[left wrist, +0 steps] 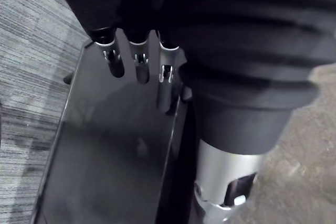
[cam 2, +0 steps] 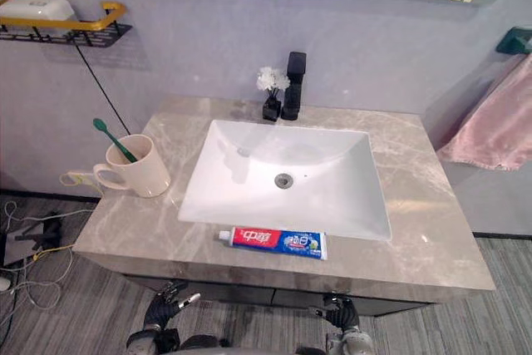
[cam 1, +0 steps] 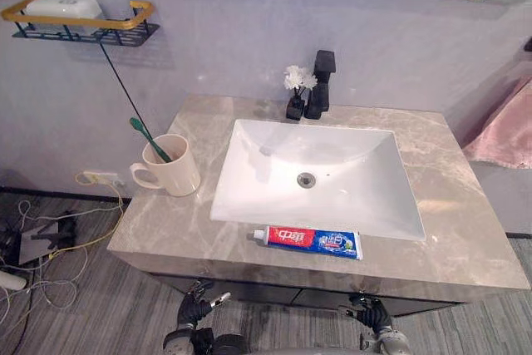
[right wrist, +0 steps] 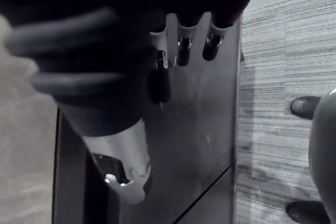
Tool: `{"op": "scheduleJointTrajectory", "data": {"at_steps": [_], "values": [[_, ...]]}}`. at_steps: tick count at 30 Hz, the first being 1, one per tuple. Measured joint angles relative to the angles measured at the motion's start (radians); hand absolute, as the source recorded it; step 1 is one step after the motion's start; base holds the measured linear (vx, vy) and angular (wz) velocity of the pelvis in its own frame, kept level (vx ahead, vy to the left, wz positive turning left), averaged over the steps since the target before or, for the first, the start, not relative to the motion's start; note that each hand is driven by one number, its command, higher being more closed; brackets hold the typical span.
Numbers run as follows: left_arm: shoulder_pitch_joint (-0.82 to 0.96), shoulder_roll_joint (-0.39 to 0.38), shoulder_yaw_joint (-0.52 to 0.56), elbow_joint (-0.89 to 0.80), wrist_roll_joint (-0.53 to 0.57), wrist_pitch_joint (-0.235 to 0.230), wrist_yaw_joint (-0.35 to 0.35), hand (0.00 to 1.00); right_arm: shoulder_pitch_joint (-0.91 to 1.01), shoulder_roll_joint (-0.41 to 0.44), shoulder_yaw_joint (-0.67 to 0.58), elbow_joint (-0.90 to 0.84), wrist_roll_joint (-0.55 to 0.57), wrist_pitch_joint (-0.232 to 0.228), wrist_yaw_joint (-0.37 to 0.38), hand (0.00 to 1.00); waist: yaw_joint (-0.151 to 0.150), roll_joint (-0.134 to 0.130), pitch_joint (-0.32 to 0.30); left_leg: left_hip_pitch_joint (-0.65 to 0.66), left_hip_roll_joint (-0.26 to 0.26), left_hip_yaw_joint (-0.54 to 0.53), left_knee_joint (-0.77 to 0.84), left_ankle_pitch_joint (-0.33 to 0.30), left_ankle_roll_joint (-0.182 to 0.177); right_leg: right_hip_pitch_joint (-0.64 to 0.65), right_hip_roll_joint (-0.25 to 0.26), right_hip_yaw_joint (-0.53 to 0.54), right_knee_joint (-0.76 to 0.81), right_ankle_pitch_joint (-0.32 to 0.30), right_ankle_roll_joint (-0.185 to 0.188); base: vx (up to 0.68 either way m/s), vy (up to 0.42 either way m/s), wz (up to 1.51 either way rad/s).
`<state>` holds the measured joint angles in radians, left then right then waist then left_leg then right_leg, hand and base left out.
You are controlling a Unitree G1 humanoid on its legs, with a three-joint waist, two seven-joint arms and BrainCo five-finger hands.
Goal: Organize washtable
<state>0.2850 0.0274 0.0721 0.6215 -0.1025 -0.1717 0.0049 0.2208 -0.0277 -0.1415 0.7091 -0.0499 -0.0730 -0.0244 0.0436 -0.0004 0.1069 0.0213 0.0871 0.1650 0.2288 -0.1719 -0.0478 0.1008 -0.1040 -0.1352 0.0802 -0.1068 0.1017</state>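
The toothpaste tube (cam 1: 307,241) lies flat on the washtable (cam 1: 465,230), on the narrow strip between the front rim of the sink (cam 1: 249,164) and the table's front edge, approx. at the middle of this edge. Its long axis runs along the front edge, with the white cap toward the left side and the flat tail toward the right.

Both hands hang low, below the front edge, so for both the tube is up and forward. The right hand (cam 1: 370,313) is almost under the tail; the left hand (cam 1: 195,309) is further off, on the cap side. So the right is nearer, I think. But the cream mug (cam 1: 176,174) with the green toothbrush (cam 1: 148,137), the probable target, stands near the left edge, i.e. on the left arm's side. You must choose.

Fingers: in the wrist views the left fingers (left wrist: 139,66) and the right fingers (right wrist: 184,51) hang loose and a little apart, holding nothing.

Writing: the tube has a red field by the cap, then blue, w/ white characters. No other labels are to see.

At the back edge stand the black faucet (cam 1: 320,85) and a small vase of white flowers (cam 1: 296,93).
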Motion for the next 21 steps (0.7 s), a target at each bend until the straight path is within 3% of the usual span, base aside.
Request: {"op": "scheduleJointTrajectory", "data": {"at_steps": [9, 10, 16, 21], "values": [[-0.003, -0.001, 0.015, 0.032, 0.002, -0.017, 0.005, 0.00, -0.022, -0.021, -0.010, 0.067, -0.003, 0.000, 0.001, 0.00, 0.001, -0.004, -0.005, 0.022, -0.008, -0.002, -0.061, 0.030, -0.005, 0.002, 0.008, 0.002, -0.020, 0.013, -0.004, 0.00, 0.000, 0.00], [-0.012, 0.028, 0.050, 0.106, 0.027, -0.007, 0.018, 0.00, -0.056, -0.043, -0.046, 0.140, -0.013, -0.005, 0.001, 0.00, 0.001, -0.017, -0.018, 0.048, -0.036, -0.019, -0.125, 0.059, 0.007, 0.018, -0.005, 0.002, -0.064, 0.032, -0.005, 0.00, 0.000, 0.00], [-0.013, 0.029, 0.050, 0.108, 0.027, -0.007, 0.018, 0.00, -0.057, -0.044, -0.047, 0.145, -0.010, -0.006, 0.001, 0.00, 0.001, -0.017, -0.018, 0.048, -0.037, -0.021, -0.126, 0.059, 0.007, 0.018, -0.005, 0.001, -0.064, 0.032, -0.005, 0.00, 0.000, 0.00], [-0.047, 0.031, 0.050, 0.189, 0.025, -0.003, 0.020, 0.00, -0.078, -0.051, -0.099, 0.230, 0.039, -0.008, 0.001, 0.00, -0.001, -0.017, -0.020, 0.072, -0.050, -0.034, -0.201, 0.103, 0.011, 0.018, -0.012, -0.018, -0.068, 0.033, -0.004, -0.01, -0.009, 0.09]]}}
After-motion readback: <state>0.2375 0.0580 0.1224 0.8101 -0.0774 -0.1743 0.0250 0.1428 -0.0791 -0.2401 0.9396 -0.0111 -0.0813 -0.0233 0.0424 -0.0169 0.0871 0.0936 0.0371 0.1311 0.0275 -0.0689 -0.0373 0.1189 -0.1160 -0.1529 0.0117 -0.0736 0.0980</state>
